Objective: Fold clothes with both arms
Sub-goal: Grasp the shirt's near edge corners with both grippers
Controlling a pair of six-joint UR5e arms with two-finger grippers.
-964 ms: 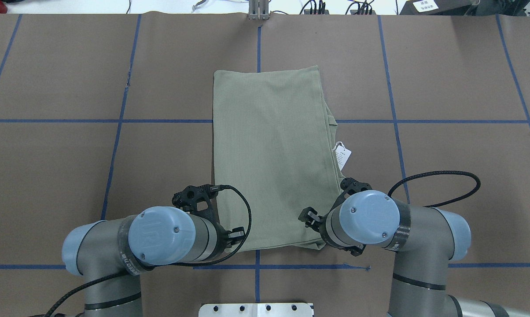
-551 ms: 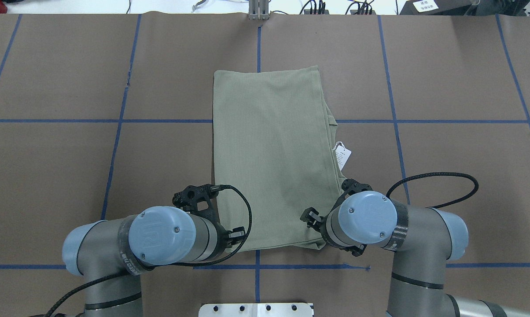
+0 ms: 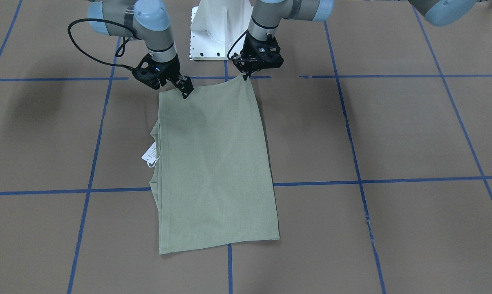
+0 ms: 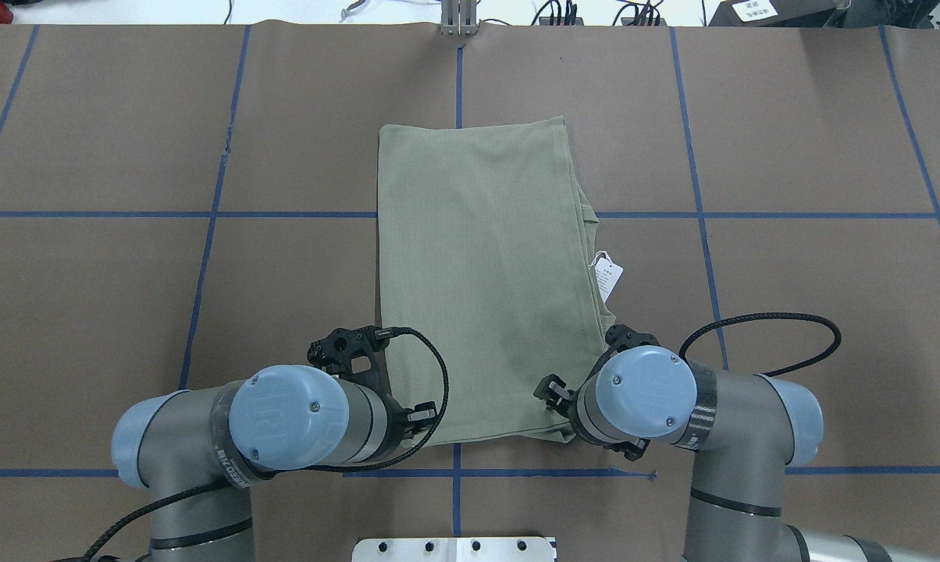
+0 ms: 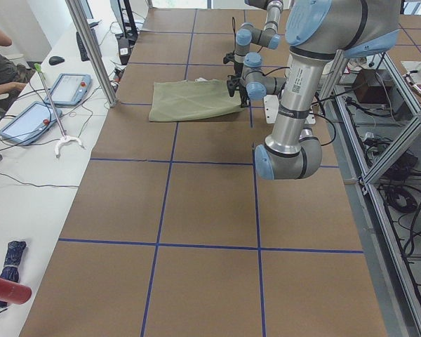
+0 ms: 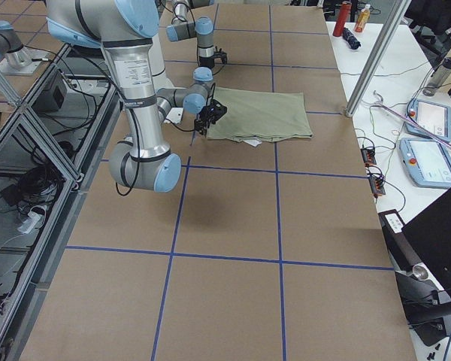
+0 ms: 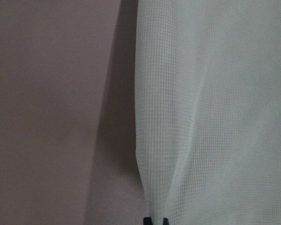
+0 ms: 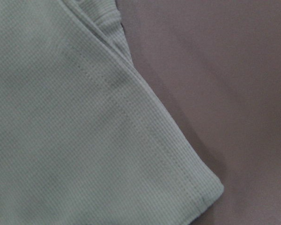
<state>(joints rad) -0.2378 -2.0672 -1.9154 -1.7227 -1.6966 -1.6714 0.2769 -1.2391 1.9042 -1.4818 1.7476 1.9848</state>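
Shirt (image 4: 486, 273) lies folded into a long strip mid-counter (image 4: 790, 156), paper tag (image 4: 607, 277) poking out on its robot-right edge. Overhead view hides both hands under the wrist joints; front view shows them at the two near corners. Left hand (image 3: 246, 76) is clamped on its corner, fabric peaked up; left wrist view confirms cloth pinched between fingertips (image 7: 148, 220). Right hand (image 3: 185, 90) sits at the other corner, jaws wide open; right wrist view shows only hem.
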